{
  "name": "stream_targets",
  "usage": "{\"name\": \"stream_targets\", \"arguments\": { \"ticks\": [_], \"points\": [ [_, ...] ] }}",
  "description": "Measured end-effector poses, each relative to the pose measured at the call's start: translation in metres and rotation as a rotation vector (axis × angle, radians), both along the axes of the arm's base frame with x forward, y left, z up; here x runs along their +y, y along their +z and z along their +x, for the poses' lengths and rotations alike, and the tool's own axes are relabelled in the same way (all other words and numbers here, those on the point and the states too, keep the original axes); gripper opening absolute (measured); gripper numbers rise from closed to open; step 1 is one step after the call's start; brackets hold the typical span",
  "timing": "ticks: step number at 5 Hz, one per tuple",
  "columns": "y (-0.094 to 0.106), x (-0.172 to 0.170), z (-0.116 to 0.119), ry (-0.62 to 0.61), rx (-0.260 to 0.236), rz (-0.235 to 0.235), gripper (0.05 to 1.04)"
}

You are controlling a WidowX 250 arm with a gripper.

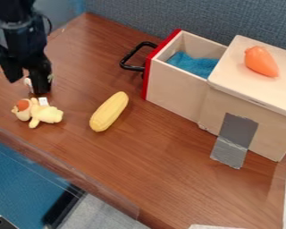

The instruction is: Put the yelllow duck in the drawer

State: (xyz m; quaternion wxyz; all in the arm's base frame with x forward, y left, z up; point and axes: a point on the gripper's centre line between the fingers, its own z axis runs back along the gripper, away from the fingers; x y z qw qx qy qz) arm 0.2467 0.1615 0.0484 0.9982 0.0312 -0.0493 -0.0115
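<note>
The gripper (31, 80) hangs at the upper left, pointing down just behind the yellow duck, with a gap between its two fingers. On the wooden table the yellow duck (45, 114) lies on its side, its orange bill toward the left and a small white tag on top. The drawer (176, 89) is pulled out from a light wooden box, its red front and black handle facing left. Inside the drawer lies a blue cloth (193, 64).
A yellow corn cob (109, 111) lies between the duck and the drawer. An orange toy carrot (261, 61) rests on top of the box (276, 89). Grey tape (233, 139) fixes the box to the table (151, 165), whose front edge runs along the lower left.
</note>
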Motion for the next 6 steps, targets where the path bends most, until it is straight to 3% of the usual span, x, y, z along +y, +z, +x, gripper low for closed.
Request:
{"name": "stream_targets", "arguments": {
  "ticks": [1, 2, 3, 4, 5, 6],
  "points": [
    [-0.012, -0.011, -0.004, -0.072, 0.018, 0.012, 1.000],
    [-0.043, -0.020, 0.002, -0.127, 0.106, 0.071, 1.000],
    [-0.047, -0.016, 0.007, -0.137, 0.141, 0.149, 0.950],
    [-0.048, -0.014, 0.003, -0.110, 0.169, 0.157, 0.678],
    [-0.036, -0.014, -0.006, -0.068, 0.184, 0.111, 0.382],
    [-0.002, -0.020, 0.005, -0.011, 0.128, 0.063, 0.167]
  ]
}}
